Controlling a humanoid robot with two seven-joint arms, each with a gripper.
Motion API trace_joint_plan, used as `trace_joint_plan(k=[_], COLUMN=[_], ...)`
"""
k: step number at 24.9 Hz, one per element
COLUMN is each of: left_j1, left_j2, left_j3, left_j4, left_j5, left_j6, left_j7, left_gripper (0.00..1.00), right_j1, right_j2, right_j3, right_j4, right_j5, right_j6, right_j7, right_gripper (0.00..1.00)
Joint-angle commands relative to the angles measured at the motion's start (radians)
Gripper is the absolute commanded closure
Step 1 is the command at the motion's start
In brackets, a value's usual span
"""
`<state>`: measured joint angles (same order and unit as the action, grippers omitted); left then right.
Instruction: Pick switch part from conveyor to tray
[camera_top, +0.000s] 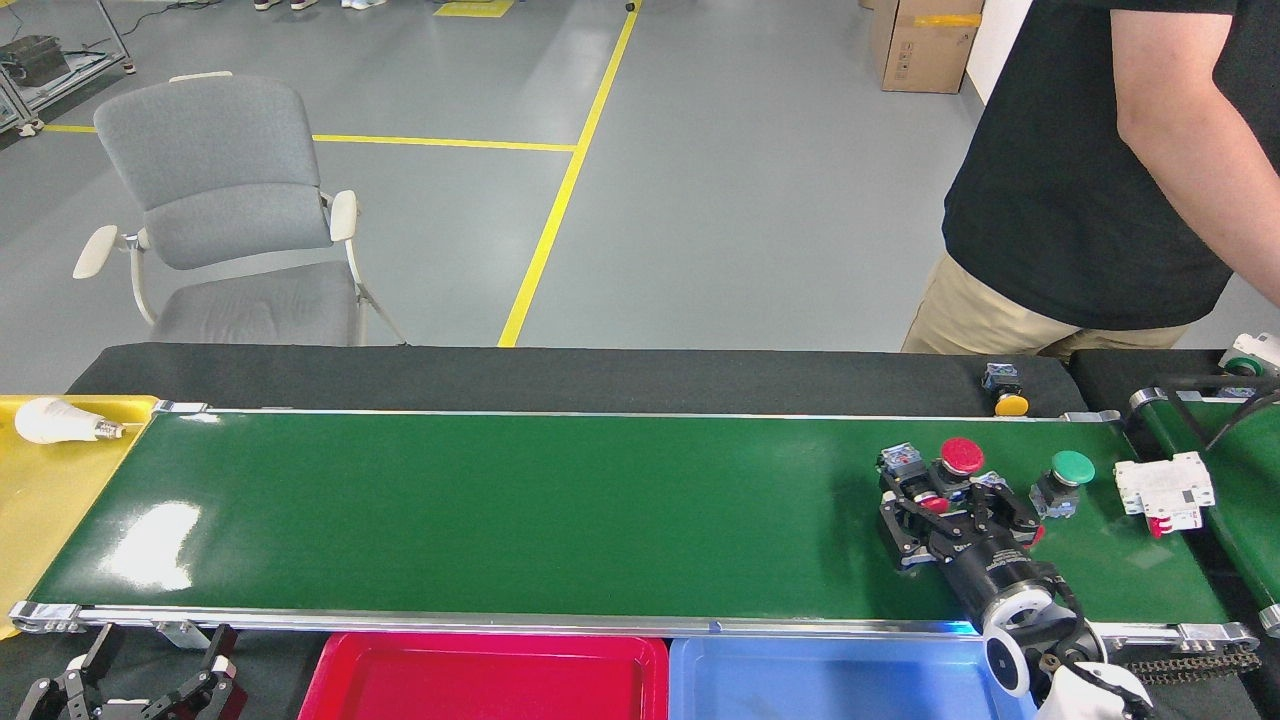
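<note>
Our right gripper, jaws spread and holding nothing, straddles the red push-button switches on the conveyor; we should centre on one switch before closing.

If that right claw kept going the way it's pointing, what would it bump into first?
Probably the red-capped switch part just beyond the right gripper, which points up and left across the conveyor. Depth is unclear; smaller parts between its fingers may touch first.

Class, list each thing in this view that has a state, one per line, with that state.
right gripper: fingers spread around red switch parts, not visibly closed
left gripper: low, off the conveyor, open
conveyor: carrying parts at its right end
red tray: empty
blue tray: empty
yellow tray: holding a bulb
</note>
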<state>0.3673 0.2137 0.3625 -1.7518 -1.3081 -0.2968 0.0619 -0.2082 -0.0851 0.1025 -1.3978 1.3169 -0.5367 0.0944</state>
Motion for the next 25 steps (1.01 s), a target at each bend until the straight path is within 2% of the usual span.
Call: trace_joint_plan(k=[1, 3, 4, 5, 6, 7, 10, 14, 16, 18, 19, 21, 25], left_j1=[-0.004, -0.007, -0.008, -0.011, -0.013, -0.016, -0.018, -0.018, -0.018, -0.016, -0.014, -0.016, -0.014], left_j2=[0.01, 0.012, 0.012, 0.012, 0.012, 0.012, 0.012, 0.0, -0.005, -0.007, -0.013, -0.017, -0.017], left_j3=[0.004, 0.001, 0.0, 0.0, 0.0, 0.0, 0.001, 0.007, 0.007, 0.009, 0.012, 0.013, 0.013], left_j4=[-0.009, -0.009, -0.009, -0.009, -0.008, -0.008, -0.009, -0.012, -0.014, -0.012, -0.012, -0.015, -0.017], left_j5=[-0.002, -0.002, -0.002, 0.0, 0.0, 0.0, -0.016, -0.085, -0.083, -0.083, -0.083, -0.083, -0.083], left_j6=[0.001, -0.001, -0.002, -0.01, -0.03, -0.051, -0.068, -0.067, -0.068, -0.07, -0.07, -0.071, -0.071], left_j7=[0.009, 0.009, 0.009, 0.009, 0.009, 0.007, 0.007, 0.009, 0.009, 0.009, 0.009, 0.009, 0.009], left_gripper=[0.0, 0.0, 0.0, 0.0, 0.0, 0.0, 0.0, 0.0, 0.0, 0.0, 0.0, 0.0, 0.0], right_j1=[-0.008, -0.011, -0.013, -0.014, -0.014, -0.014, -0.011, -0.011, -0.007, 0.019, 0.07, 0.205, 0.444], right_j2=[0.018, 0.022, 0.027, 0.039, 0.067, 0.096, 0.123, 0.134, 0.136, 0.134, 0.136, 0.136, 0.137], right_j3=[0.086, 0.236, 0.295, 0.338, 0.37, 0.39, 0.441, 0.444, 0.43, 0.364, 0.292, 0.16, -0.013], right_j4=[-0.033, -0.032, -0.033, -0.033, -0.032, -0.023, 0.014, 0.006, -0.02, -0.067, -0.096, -0.202, -0.374], right_j5=[-0.004, 0.004, 0.004, 0.005, 0.01, 0.016, 0.047, 0.042, 0.038, 0.034, 0.034, 0.033, 0.031], right_j6=[-0.16, -0.19, -0.19, -0.189, -0.187, -0.186, -0.186, -0.186, -0.184, -0.16, -0.103, 0.105, 0.408], right_j7=[-0.033, -0.041, -0.045, -0.054, -0.056, -0.056, -0.056, -0.056, -0.058, -0.056, -0.05, -0.05, -0.105], right_gripper=[0.98, 0.97, 0.91, 0.68, 0.17, 0.0, 0.0, 0.0, 0.0, 0.0, 0.02, 0.02, 0.02])
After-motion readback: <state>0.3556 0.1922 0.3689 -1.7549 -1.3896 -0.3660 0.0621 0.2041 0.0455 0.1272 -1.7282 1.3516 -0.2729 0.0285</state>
